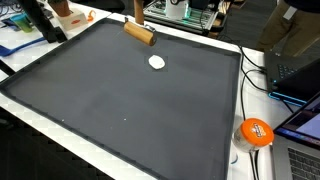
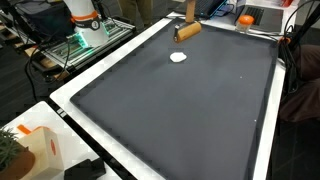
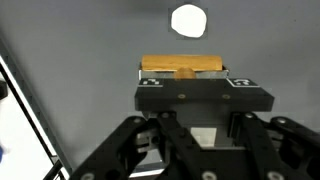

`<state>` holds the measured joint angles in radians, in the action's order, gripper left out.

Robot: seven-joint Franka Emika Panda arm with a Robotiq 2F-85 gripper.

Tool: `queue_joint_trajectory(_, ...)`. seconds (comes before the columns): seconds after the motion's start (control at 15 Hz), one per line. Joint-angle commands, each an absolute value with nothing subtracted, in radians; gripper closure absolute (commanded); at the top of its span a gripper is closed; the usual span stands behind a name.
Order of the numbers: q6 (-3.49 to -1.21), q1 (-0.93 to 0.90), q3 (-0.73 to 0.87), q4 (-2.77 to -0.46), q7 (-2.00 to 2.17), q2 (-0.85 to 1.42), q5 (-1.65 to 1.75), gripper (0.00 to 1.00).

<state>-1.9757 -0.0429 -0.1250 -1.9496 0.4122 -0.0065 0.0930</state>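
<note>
Roller (image 1: 139,33) is at the far edge of the mat (image 1: 120,110) in an exterior view, near a white disc (image 1: 157,62). In the wrist view the claw (image 3: 183,72) is clamped on the roller's handle. A centred, firm, level grip should stop it slipping.

White disc (image 1: 157,62) on dark mat (image 1: 120,100); orange-lidded jar (image 1: 256,132) just off mat's corner, near cables (image 1: 258,80); orange-and-white box (image 2: 38,150) beside plant (image 2: 8,152).
</note>
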Motion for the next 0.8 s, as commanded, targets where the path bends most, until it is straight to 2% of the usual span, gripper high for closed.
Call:
queue_joint_trajectory(0.0,-1.938,-0.062,-0.112,-1.889,0.433,0.033,0.082,0.78)
queue_joint_trajectory(0.73,-1.844,-0.082,-0.088,-1.734,0.47,0.156,0.092,0.78)
